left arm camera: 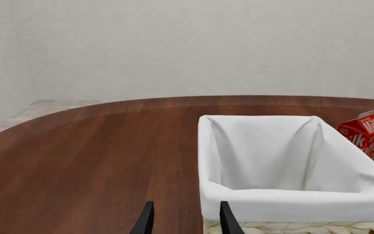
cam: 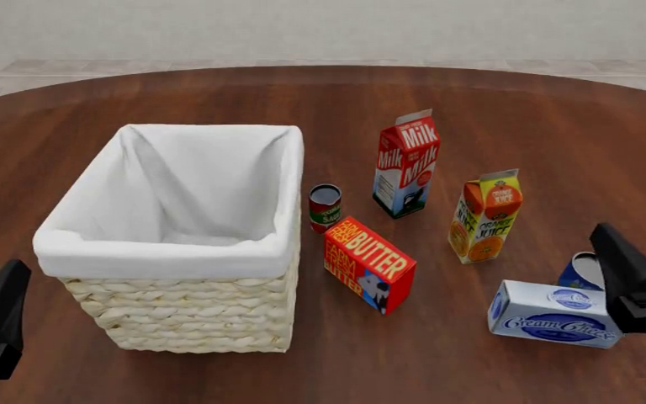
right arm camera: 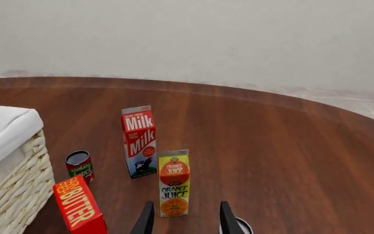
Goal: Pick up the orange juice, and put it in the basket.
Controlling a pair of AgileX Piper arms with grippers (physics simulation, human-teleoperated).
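The orange juice (cam: 486,216) is an orange and yellow gable-top carton standing upright on the table, right of the milk carton. It also shows in the right wrist view (right arm camera: 174,183), just beyond the fingertips. My right gripper (cam: 641,244) is open and empty, low at the table's right, nearer than the juice and to its right; its fingers show spread in the right wrist view (right arm camera: 185,222). The basket (cam: 166,248), cream wicker with a white liner, stands left of centre and is empty. My left gripper (left arm camera: 187,222) is open and empty beside the basket's near left corner (left arm camera: 291,202).
A red-and-white milk carton (cam: 407,164), a small can (cam: 325,207) and a red-orange butter box (cam: 368,265) stand between basket and juice. A white cream cheese box (cam: 553,313) and a blue can (cam: 581,271) lie by the right gripper.
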